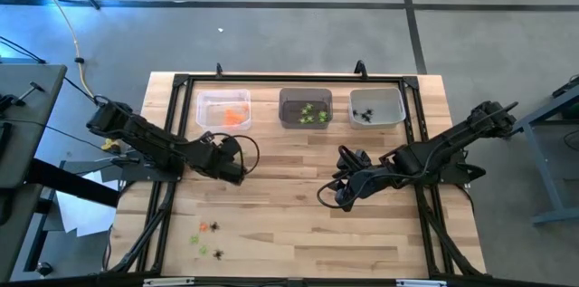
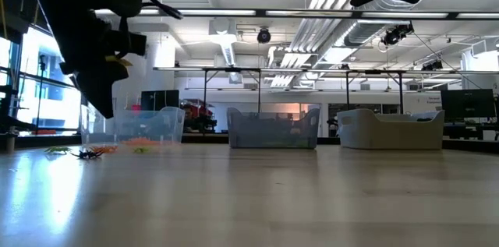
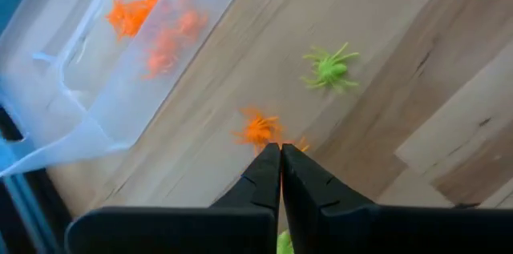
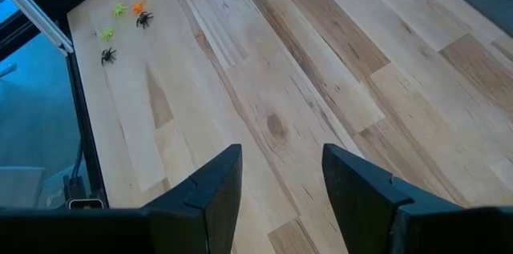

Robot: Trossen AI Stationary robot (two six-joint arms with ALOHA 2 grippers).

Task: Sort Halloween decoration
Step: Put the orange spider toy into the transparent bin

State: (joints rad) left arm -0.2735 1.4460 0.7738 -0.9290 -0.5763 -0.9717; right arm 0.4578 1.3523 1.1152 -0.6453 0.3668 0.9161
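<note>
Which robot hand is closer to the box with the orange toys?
The left hand. It sits just below the orange-toy box, a little to its right. The right hand is much farther off, across the table.

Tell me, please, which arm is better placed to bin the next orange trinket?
Left. Its shut gripper sits beside the bin of orange pieces, an orange trinket right at its tip; the right gripper, open, hangs farther off over bare wood.

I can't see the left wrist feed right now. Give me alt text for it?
The left gripper has its two dark fingers pressed shut over the wooden table, their tips right at an orange spider trinket; whether it is pinched is unclear. A lime-green spider lies apart on the wood, and a clear bin holds more orange trinkets.
</note>
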